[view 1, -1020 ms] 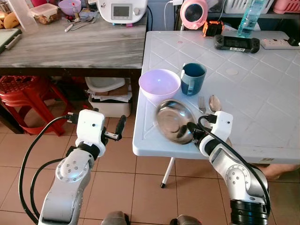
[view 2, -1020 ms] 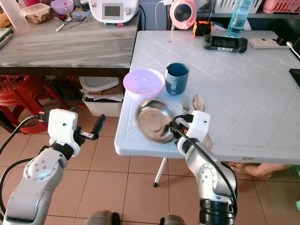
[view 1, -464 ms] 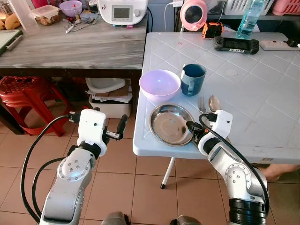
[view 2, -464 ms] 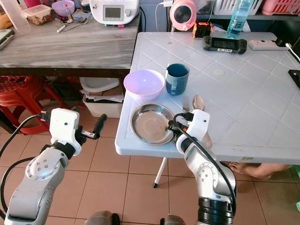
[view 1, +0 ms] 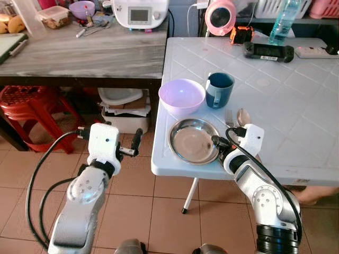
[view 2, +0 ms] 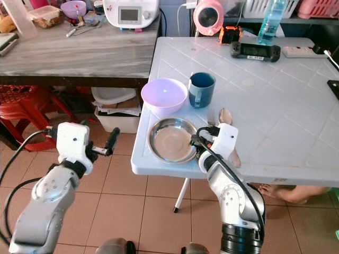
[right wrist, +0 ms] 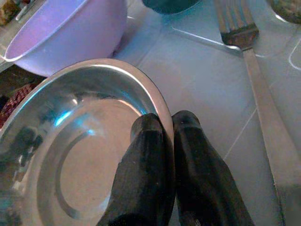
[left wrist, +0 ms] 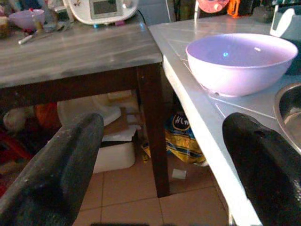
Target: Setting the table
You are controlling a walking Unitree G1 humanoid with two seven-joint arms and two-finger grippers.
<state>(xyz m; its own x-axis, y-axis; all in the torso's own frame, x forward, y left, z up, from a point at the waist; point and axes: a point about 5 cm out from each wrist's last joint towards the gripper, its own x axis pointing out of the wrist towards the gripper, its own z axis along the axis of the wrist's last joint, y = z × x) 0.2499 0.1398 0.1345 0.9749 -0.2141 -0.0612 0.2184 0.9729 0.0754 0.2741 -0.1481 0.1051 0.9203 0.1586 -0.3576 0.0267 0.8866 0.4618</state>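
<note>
A round steel plate [view 1: 193,140] lies flat on the white table [view 1: 296,106] near its front left corner. My right gripper [view 1: 216,143] is shut on the plate's right rim, and the rim [right wrist: 162,110] runs between the two black fingers [right wrist: 146,160]. Behind the plate stand a purple bowl [view 1: 181,96] and a blue mug [view 1: 219,89]. A fork [view 1: 229,117] and a spoon [view 1: 243,116] lie to the plate's right. My left gripper [view 1: 136,143] is open in the air to the left of the table, holding nothing, with the bowl [left wrist: 240,59] ahead of it.
A grey wooden table [view 1: 85,53] with a white appliance [view 1: 139,11] adjoins on the left. A red stool [view 1: 32,106] and boxes [view 1: 124,108] sit beneath it. A controller [view 1: 267,51], bottle [view 1: 279,21] and pink device [view 1: 222,16] stand at the back. A person's foot [view 1: 318,193] shows under the table.
The steel plate was tilted up in my right gripper; now it lies flat on the table. The left arm has hardly moved.
</note>
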